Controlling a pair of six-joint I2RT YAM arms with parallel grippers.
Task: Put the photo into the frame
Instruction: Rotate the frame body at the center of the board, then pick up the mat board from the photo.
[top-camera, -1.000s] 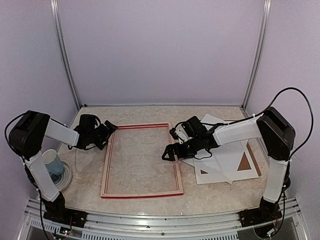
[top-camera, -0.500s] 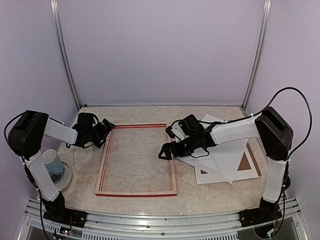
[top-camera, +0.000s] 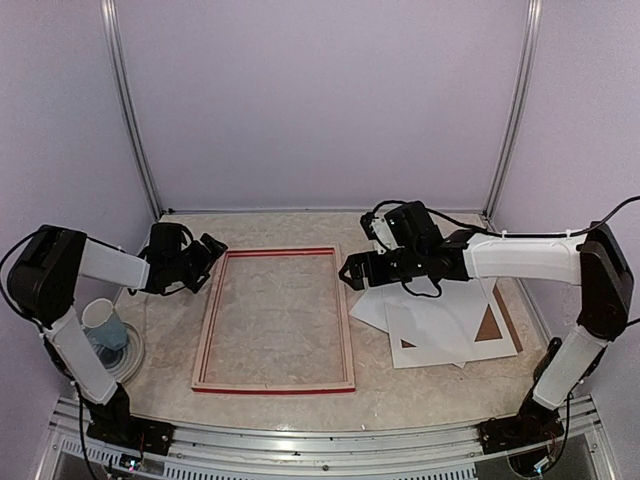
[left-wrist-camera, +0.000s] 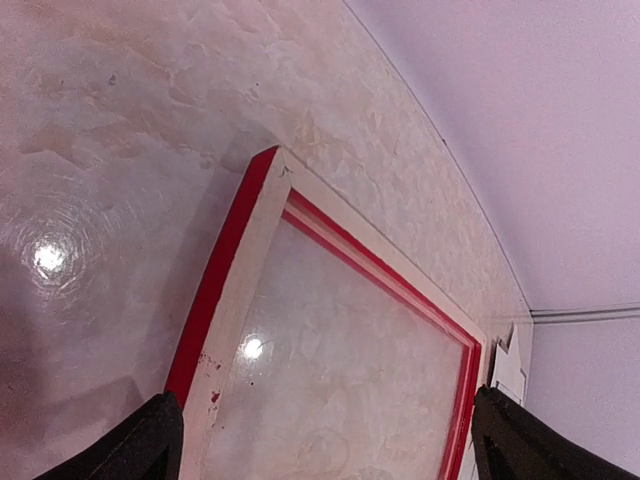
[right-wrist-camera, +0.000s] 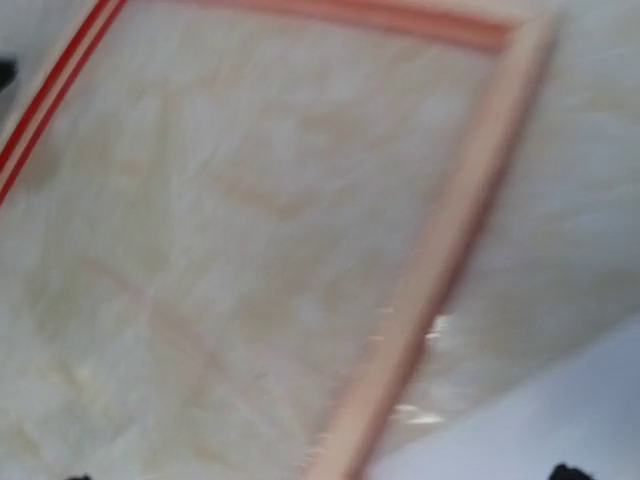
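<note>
The frame (top-camera: 207, 330) lies flat in the middle of the table, pale wood back up, with red showing at its edges. My left gripper (top-camera: 208, 262) is open just outside its far left corner, holding nothing. In the left wrist view that frame (left-wrist-camera: 240, 280) corner lies between the spread fingertips (left-wrist-camera: 150, 445) of the left gripper (left-wrist-camera: 330, 455). My right gripper (top-camera: 350, 272) is open above the frame's right rail near the far corner. Its view is blurred and shows the frame (right-wrist-camera: 450, 230) rail below. The photo (top-camera: 440, 310) lies white side up, askew on the stack at the right.
Under the photo is a white mat sheet (top-camera: 430, 355) on a brown backing panel (top-camera: 490, 328), seen as brown triangles. A light blue cup (top-camera: 103, 323) sits on a round disc (top-camera: 128, 358) at the left edge. Metal posts stand at both back corners.
The frame slid left and squared up, then stayed still. My right gripper rose and drew back from the frame's right rail toward the far corner. The left gripper eased slightly left.
</note>
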